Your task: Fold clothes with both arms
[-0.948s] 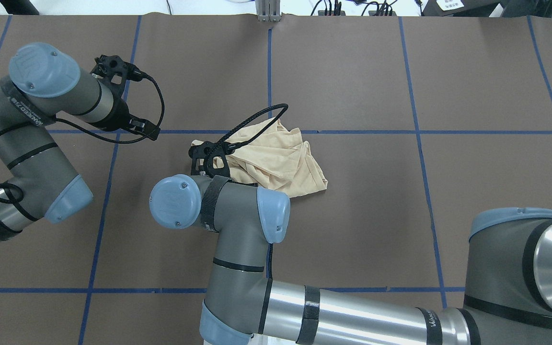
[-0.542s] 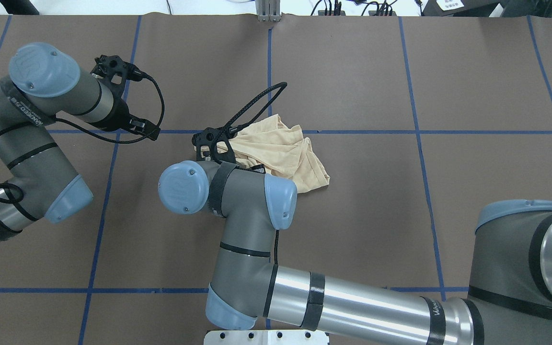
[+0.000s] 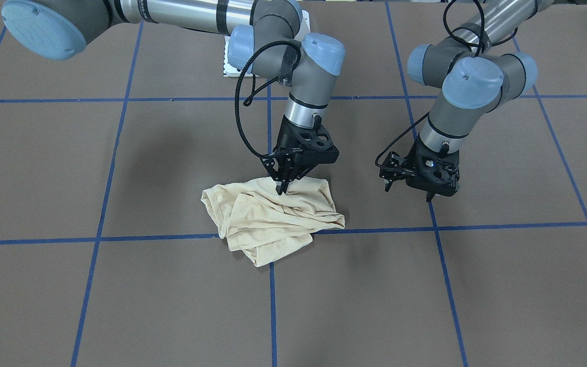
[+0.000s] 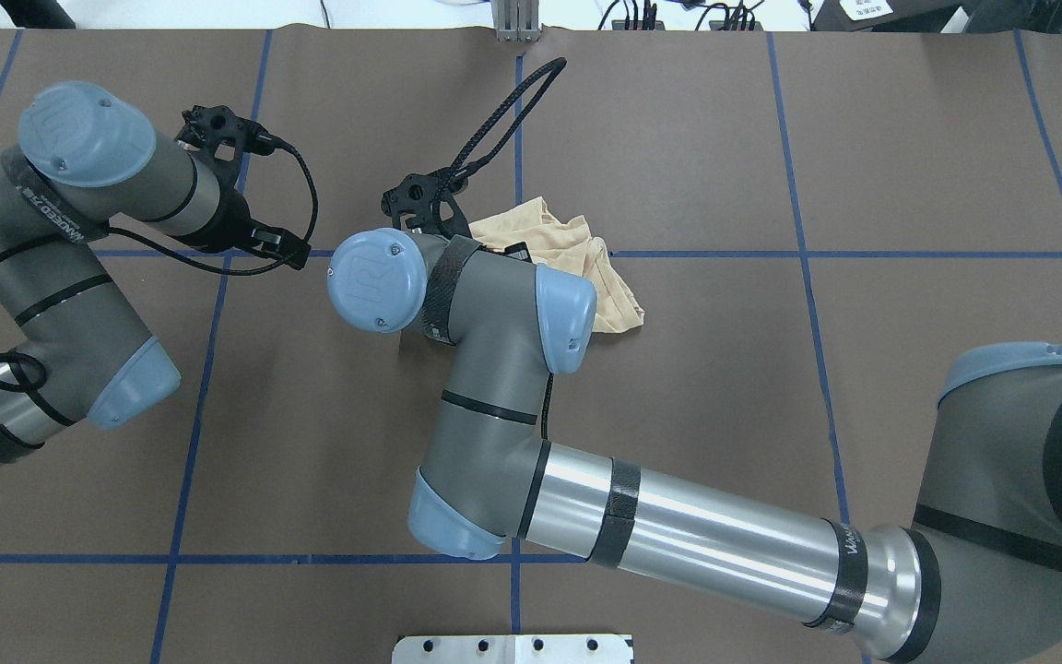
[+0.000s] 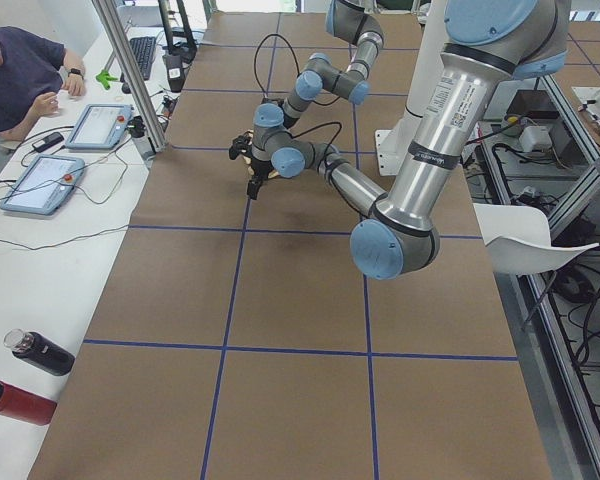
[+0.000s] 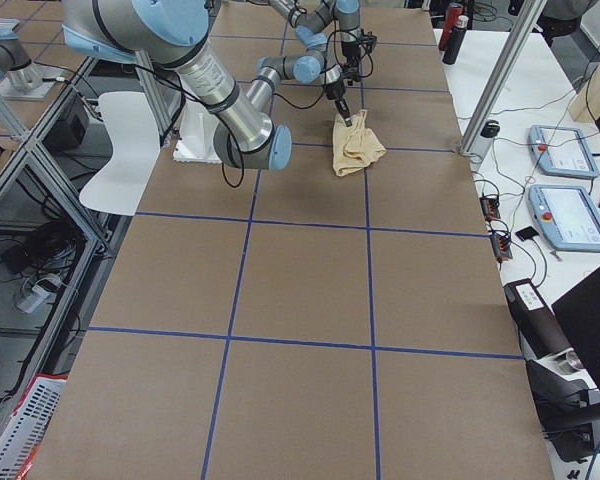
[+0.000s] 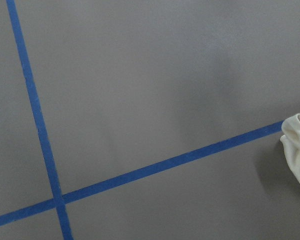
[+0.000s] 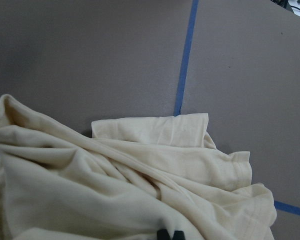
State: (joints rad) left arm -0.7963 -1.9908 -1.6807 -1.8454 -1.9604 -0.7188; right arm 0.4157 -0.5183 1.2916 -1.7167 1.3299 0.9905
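Brown taped surface (image 3: 120,295) holds the T-shirt (image 3: 263,219) crumpled near its middle — no fold made yet — the right gripper (image 3: 282,187) pinching one edge, the left gripper (image 3: 408,192) hovering apart, spread and empty.

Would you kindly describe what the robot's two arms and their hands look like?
Both the right arm and the left arm are silver-grey tubes with darker grey joints, round light blue caps and black bands. Each ends in a black, open-framed two-finger hand, the right hand and the left hand alike, with a black braided cable looping from the wrist. Small lettering marks each arm.
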